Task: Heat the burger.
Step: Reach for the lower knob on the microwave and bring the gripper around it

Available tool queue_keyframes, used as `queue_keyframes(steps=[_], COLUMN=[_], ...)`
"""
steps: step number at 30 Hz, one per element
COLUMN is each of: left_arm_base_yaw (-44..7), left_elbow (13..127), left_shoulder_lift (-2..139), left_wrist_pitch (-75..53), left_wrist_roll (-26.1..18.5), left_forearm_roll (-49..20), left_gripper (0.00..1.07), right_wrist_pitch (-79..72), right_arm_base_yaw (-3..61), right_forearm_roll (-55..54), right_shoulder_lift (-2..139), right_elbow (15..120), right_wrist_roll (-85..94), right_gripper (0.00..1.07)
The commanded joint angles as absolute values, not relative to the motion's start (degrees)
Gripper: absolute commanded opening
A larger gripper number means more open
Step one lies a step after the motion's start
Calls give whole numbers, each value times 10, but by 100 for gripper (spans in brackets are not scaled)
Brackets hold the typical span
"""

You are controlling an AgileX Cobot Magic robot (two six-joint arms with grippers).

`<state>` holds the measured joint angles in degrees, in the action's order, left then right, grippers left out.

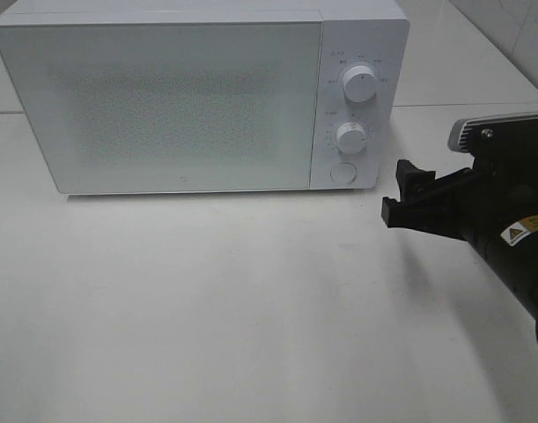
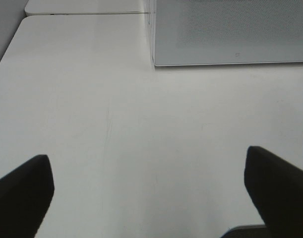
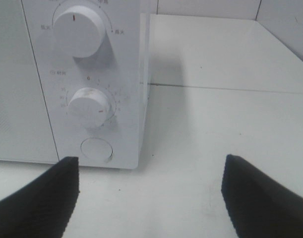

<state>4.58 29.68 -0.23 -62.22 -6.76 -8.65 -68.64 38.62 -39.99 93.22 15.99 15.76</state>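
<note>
White plastic and a pale frosted door [image 1: 163,97] make up the microwave oven [image 1: 361,26], which stands at the back of the white table [image 1: 207,308]. The door is fully closed and not transparent, so it is not possible to see what is inside the oven. The burger does not appear in any of the three views, and I cannot tell where it is. On the control panel at the right of the door there are an upper knob [image 1: 360,85], a lower knob [image 1: 350,137] and a round button [image 1: 343,172] under them. The right gripper [image 1: 399,189] hangs just beside this panel, near the button but apart from it, with its black fingers [image 3: 37,198] spread wide and holding nothing. The left gripper [image 2: 151,193] is over the bare table in front of the oven's left corner, its fingers [image 2: 275,183] also wide apart and empty.
</note>
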Motion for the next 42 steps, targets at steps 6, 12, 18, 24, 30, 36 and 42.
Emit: queue_keyframes(steps=[6, 12, 18, 24, 30, 36, 42], left_arm_base_yaw=[48, 48, 48, 48, 48, 48, 48], left_elbow=[297, 297, 297, 297, 297, 297, 297], left_shoulder_lift=[-17, -17, -17, -17, -17, -17, -13], left_wrist_pitch=[-615, -615, -615, -615, -615, -615, -615], left_wrist_roll=[-65, -65, -65, -65, -65, -65, -65], left_forearm_roll=[-89, -89, -89, -89, -89, -89, -89], left_gripper=[99, 99, 99, 99, 99, 99, 99], right_wrist_pitch=[-800, -790, -783, -780, -763, -755, -747], right_arm_base_yaw=[424, 424, 424, 424, 421, 418, 400], right_forearm_roll=[-449, -452, -457, -462, -466, -477, -474], right_shoulder_lift=[970, 1008, 1035, 1077, 1119, 1148, 1177], right_elbow=[213, 266, 301, 344, 392, 426, 459], right_wrist_roll=[183, 196, 196, 196, 196, 196, 196], right_gripper=[76, 78, 78, 78, 78, 78, 77])
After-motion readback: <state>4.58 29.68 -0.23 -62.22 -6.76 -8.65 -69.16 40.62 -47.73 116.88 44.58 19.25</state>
